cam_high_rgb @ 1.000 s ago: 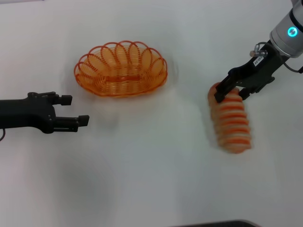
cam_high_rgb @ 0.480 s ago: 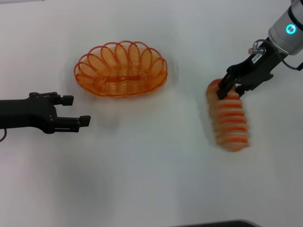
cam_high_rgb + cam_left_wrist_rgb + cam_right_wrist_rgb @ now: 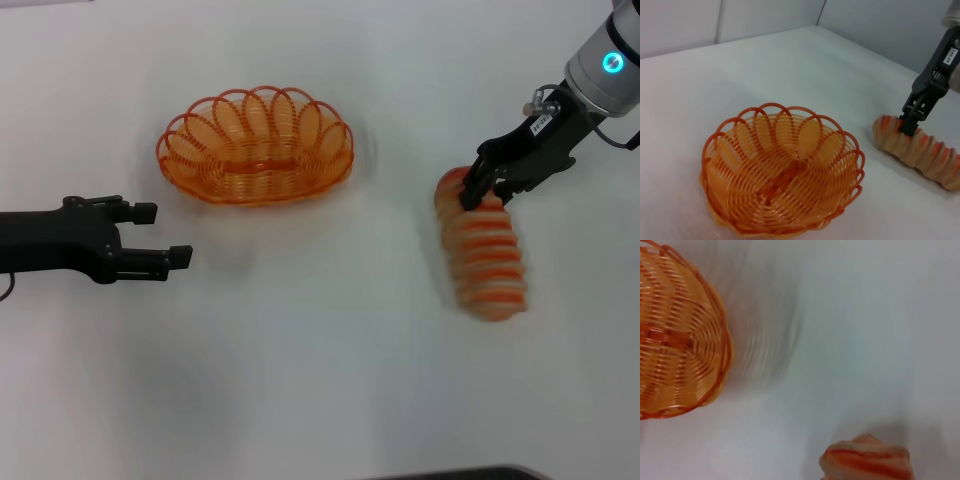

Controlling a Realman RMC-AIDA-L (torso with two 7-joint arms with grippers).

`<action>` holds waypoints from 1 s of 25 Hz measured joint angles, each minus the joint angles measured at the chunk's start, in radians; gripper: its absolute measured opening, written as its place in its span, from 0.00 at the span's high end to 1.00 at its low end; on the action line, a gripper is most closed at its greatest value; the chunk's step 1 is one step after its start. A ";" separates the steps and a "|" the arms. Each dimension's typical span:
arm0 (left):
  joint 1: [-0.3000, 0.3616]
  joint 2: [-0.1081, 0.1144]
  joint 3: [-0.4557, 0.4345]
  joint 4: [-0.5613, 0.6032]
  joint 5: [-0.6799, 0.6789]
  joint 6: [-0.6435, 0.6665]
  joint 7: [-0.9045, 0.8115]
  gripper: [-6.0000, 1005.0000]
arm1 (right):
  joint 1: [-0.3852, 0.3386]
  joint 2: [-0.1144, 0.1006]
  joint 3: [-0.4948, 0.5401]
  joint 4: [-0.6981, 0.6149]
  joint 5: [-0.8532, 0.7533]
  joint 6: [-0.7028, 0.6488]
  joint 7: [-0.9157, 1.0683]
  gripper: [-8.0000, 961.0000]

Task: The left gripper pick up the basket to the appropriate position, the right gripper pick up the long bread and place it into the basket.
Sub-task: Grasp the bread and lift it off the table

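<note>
The orange wire basket [image 3: 255, 145] stands upright on the white table, at the far left of centre. My left gripper [image 3: 160, 235] is open and empty, low over the table just in front of and to the left of the basket, apart from it. The long bread [image 3: 485, 250], tan with orange-red stripes, lies at the right. My right gripper [image 3: 487, 192], with the white label, is closing on the bread's far end. The left wrist view shows the basket [image 3: 782, 175], the bread [image 3: 925, 150] and the right gripper [image 3: 910, 125] on its end. The right wrist view shows the basket's edge [image 3: 675, 335] and the bread's end [image 3: 867, 460].
The white table [image 3: 320, 330] lies bare between the basket and the bread and toward the front. A dark edge shows at the bottom of the head view [image 3: 460, 474]. Light walls stand behind the table in the left wrist view [image 3: 765, 15].
My right gripper has shifted slightly away and to the left, and the bread has moved a little with it. The left arm has stayed almost still.
</note>
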 joint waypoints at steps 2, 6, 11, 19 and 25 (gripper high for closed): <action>-0.002 0.001 0.001 0.000 0.000 0.003 -0.003 0.12 | 0.000 0.000 0.000 -0.001 0.000 -0.001 -0.002 0.53; -0.003 0.001 0.001 0.000 0.000 0.006 -0.005 0.12 | -0.001 0.001 0.000 -0.001 0.000 0.001 -0.014 0.57; -0.016 0.005 0.006 0.000 0.000 0.037 -0.006 0.12 | -0.001 0.001 0.000 -0.002 0.000 0.000 -0.029 0.61; -0.031 0.008 0.010 0.000 0.000 0.045 -0.022 0.12 | -0.009 -0.002 0.000 -0.004 0.001 0.008 -0.051 0.68; -0.037 0.010 0.049 0.000 0.000 0.049 -0.044 0.12 | -0.002 0.000 0.000 -0.025 0.002 0.014 -0.067 0.72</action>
